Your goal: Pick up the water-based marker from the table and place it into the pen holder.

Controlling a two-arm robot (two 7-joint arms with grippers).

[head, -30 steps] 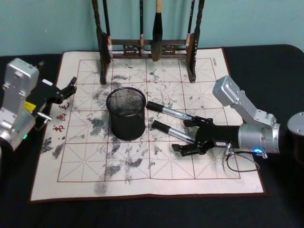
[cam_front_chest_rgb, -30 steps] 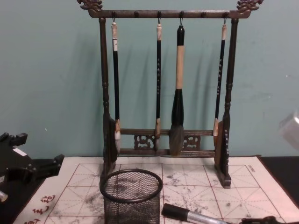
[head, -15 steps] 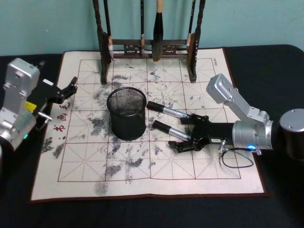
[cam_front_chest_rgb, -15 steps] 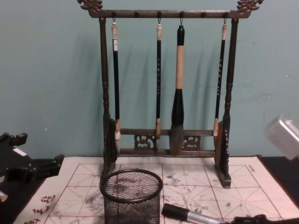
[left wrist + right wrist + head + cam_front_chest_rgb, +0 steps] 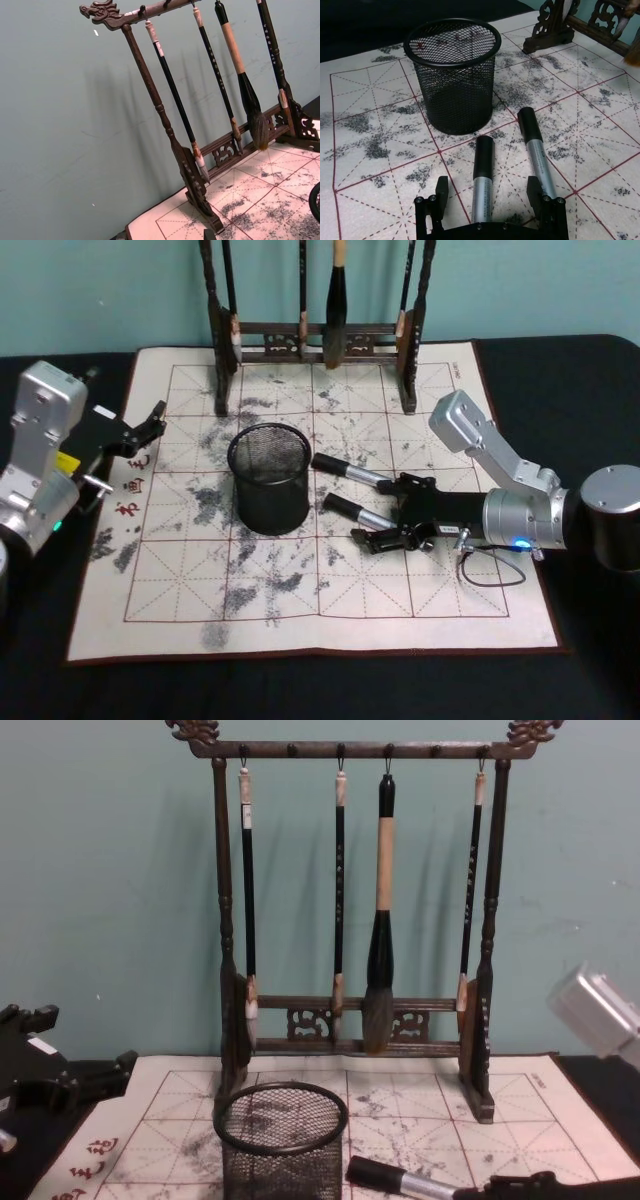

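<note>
Two spread fingers [image 5: 441,192] of right gripper [image 5: 487,186] flank silver, black-capped water-based marker [image 5: 483,160], 3 o'clock of black mesh pen holder [image 5: 455,95]; centre, then squeeze. Left gripper [image 5: 150,425] idle, 9 o'clock.

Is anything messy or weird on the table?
Yes. Grey ink smudges blotch the mat. Two markers lie loose beside the upright cup: the near marker lies inside the open right gripper, the far marker behind it. The left gripper sits at the mat's left edge. Nothing is tipped or broken.
</note>
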